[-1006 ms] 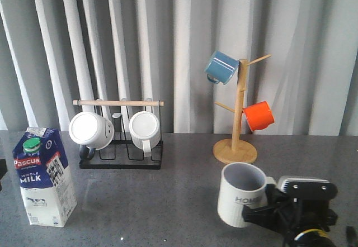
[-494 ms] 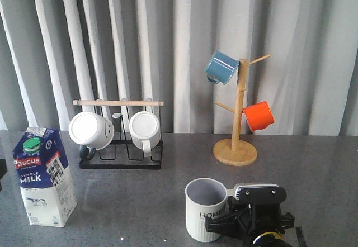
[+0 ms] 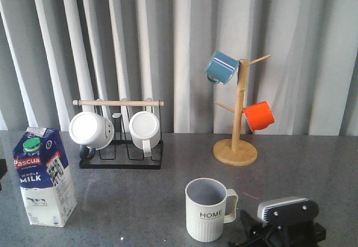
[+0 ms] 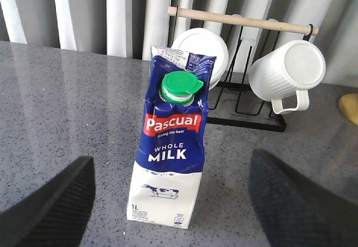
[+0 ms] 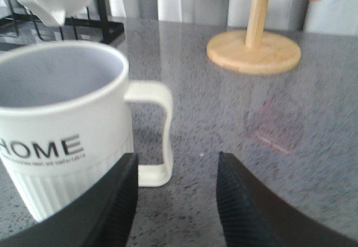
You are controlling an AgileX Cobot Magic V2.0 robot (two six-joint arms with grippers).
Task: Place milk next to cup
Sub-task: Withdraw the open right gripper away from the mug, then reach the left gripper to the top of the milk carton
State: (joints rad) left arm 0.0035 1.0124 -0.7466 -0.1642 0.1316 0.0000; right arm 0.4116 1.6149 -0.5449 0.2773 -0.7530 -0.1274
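The milk carton (image 3: pixel 43 177) stands upright at the table's front left; it also shows in the left wrist view (image 4: pixel 170 146), white and dark blue with a green cap. The left gripper (image 4: pixel 170 202) is open, back from the carton, one finger (image 4: pixel 47 208) on each side of it and apart from it. The "HOME" cup (image 3: pixel 208 209) stands front centre with its handle to the right; it also shows in the right wrist view (image 5: pixel 61 129). The right gripper (image 3: pixel 246 237) is open and empty just right of the handle (image 5: pixel 156 135), not touching it.
A black rack (image 3: pixel 120 146) with a wooden bar holds two plain white mugs (image 3: pixel 91 129) at the back left. A wooden mug tree (image 3: pixel 238 129) with a blue mug (image 3: pixel 221 67) and an orange mug (image 3: pixel 259 115) stands at the back right.
The right gripper carried the cup leftwards to front centre, let go of it and drew back to the right. The milk and the left gripper have not moved.
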